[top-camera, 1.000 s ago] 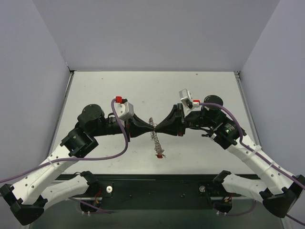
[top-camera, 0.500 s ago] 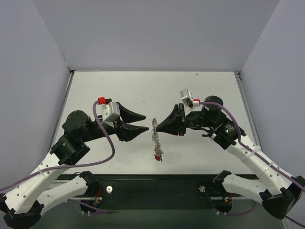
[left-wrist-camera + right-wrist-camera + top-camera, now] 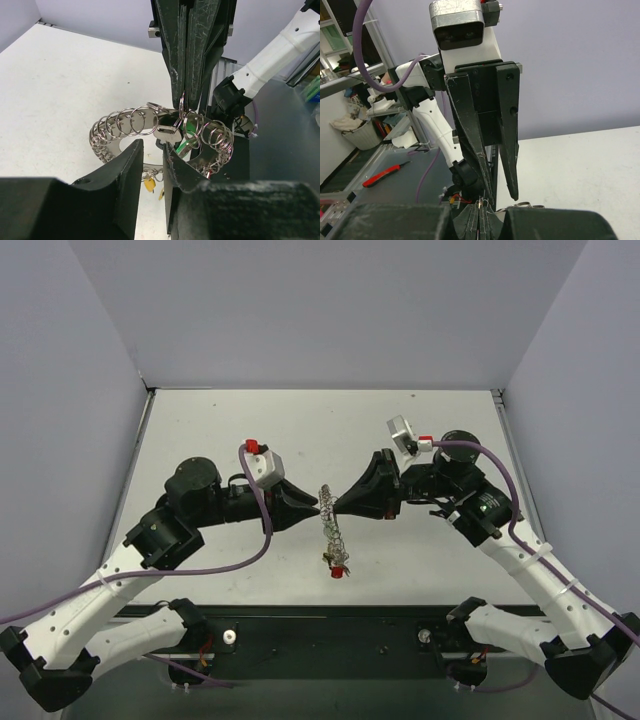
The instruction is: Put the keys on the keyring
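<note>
Top view: both arms meet over the middle of the surface (image 3: 220,430), well above it. The left fingers (image 3: 296,506) come in from 9 o'clock and the right fingers (image 3: 360,498) from 3 o'clock, tips nearly nose to nose.

The keyring (image 3: 331,527) hangs between the two tips, seen edge-on. Its coil-like band runs from the tips down toward 6 o'clock. The keys (image 3: 339,567) bunch at the 6 o'clock end of the ring, and I can see a red head there.

Left wrist view: the right fingers reach down from 12 o'clock, pressed flat together, pinching the ring at its top edge. The band loops out to 9 and 3 o'clock from that pinch, made of many small wire loops.

A green key head (image 3: 187,141) sits inside the loop just right of centre. A yellow key head (image 3: 149,184) dangles lower, in the gap at 6 o'clock.

My left fingers stand apart with a narrow gap, tips just under the ring's near edge. A small silver piece lies right at the tips; I cannot tell whether it touches them. I see nothing clamped between them.

Right wrist view: my own fingers are closed at the bottom edge, with thin wire at their tips. The left fingers face me, spread.
</note>
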`<state>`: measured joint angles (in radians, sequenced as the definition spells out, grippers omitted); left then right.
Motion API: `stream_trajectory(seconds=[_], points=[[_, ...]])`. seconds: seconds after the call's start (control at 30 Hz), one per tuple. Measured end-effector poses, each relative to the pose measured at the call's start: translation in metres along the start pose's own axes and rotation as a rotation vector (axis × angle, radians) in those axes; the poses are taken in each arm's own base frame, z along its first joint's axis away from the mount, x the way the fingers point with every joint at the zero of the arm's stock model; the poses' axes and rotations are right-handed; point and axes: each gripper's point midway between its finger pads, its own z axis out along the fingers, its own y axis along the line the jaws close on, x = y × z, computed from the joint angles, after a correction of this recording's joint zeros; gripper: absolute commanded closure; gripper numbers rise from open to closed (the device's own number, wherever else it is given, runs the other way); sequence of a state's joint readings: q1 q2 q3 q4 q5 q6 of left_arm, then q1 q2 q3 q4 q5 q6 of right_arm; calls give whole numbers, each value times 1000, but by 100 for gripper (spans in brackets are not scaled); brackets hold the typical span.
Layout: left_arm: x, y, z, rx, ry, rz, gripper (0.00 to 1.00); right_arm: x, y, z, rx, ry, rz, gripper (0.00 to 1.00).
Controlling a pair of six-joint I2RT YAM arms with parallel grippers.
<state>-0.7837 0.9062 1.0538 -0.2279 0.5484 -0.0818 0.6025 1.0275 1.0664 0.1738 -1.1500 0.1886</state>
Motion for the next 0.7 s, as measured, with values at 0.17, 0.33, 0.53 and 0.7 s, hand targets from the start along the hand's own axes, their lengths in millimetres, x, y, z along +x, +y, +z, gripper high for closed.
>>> stream_trajectory(seconds=[0.17,0.33,0.53,0.7], points=[[3,-5,0,30,-5,0,68,0,3,0,-12,1,17,100],[4,-9,3,62,-13,-5,69,-2,4,0,-16,-4,21,100],[-4,-17,4,108,-51,-7,68,-6,4,1,-18,-16,13,100],[-12,-23,4,142,-83,-6,67,-10,5,1,-20,-29,5,100]])
